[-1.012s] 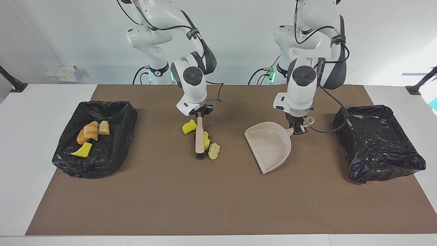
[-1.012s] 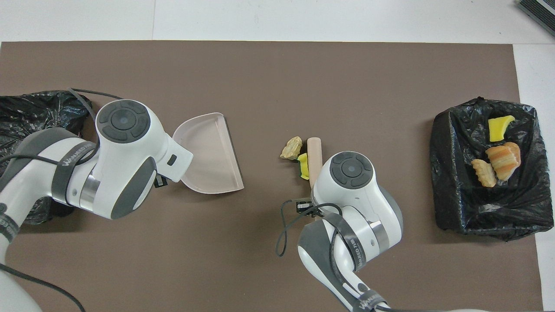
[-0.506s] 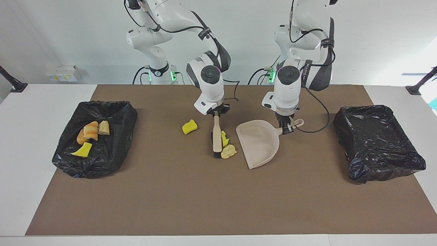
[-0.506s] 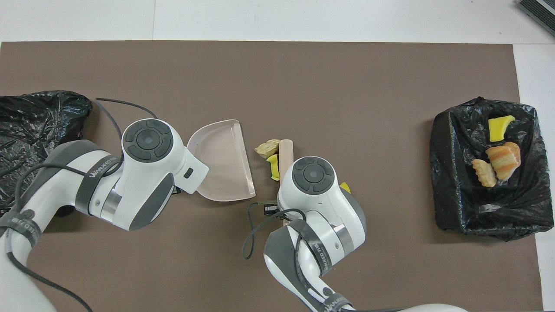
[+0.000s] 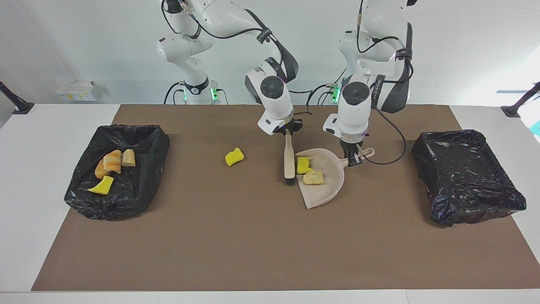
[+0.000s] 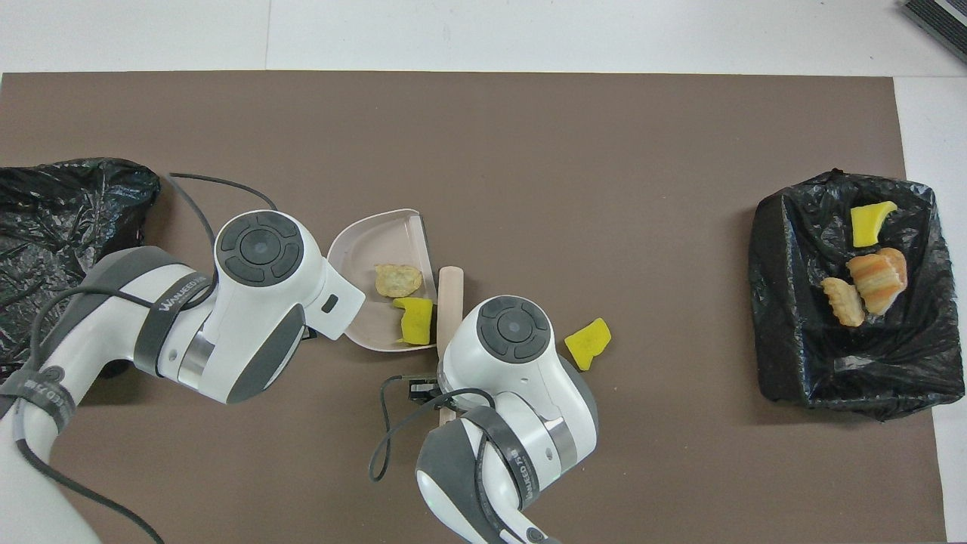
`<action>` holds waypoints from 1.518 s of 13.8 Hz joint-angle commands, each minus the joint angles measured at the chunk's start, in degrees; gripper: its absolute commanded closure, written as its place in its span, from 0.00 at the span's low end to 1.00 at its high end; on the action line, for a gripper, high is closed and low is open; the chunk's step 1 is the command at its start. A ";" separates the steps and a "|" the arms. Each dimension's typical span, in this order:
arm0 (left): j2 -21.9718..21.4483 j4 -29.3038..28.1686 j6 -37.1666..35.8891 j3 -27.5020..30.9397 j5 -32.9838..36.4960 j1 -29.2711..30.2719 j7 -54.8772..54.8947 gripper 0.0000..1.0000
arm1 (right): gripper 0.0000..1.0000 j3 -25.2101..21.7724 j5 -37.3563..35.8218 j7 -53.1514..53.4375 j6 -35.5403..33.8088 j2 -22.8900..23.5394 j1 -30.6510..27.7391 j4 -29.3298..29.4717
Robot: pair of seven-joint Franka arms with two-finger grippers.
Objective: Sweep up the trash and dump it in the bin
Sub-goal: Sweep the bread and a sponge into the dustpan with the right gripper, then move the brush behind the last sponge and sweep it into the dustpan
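My right gripper (image 5: 287, 131) is shut on the handle of the beige brush (image 5: 289, 162), whose black bristles rest at the dustpan's mouth. My left gripper (image 5: 353, 158) is shut on the handle of the beige dustpan (image 5: 327, 188), which lies on the mat. In the pan lie a yellow sponge chunk (image 5: 303, 165) and a tan lump (image 5: 314, 177). They also show in the overhead view, the chunk (image 6: 416, 330) and the lump (image 6: 398, 280), beside the brush (image 6: 449, 302). Another yellow sponge (image 5: 234, 156) lies alone on the mat, toward the right arm's end.
A black-bagged bin (image 5: 139, 185) at the right arm's end holds several scraps, orange bread lumps (image 5: 112, 161) and a yellow wedge (image 5: 102, 185). A second black-bagged bin (image 5: 464, 177) stands at the left arm's end with nothing showing in it. A brown mat (image 5: 236, 245) covers the table.
My right gripper swept the brush toward the left arm's end and pushed two scraps into the dustpan. The left gripper slid the pan to meet it. One yellow sponge stayed where it was.
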 commanded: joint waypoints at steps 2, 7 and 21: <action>-0.95 -2.06 1.73 0.42 0.76 -1.06 0.44 1.00 | 1.00 -0.26 0.47 0.53 -6.74 -5.88 -2.05 -0.02; -0.86 -1.89 1.90 0.42 0.76 -1.15 5.71 1.00 | 1.00 -0.53 -9.52 3.33 -24.50 -14.24 -8.63 -0.46; -0.95 -1.80 1.64 0.24 0.76 -3.25 5.72 1.00 | 1.00 -0.09 -10.81 13.80 -21.13 -26.65 -16.47 -23.12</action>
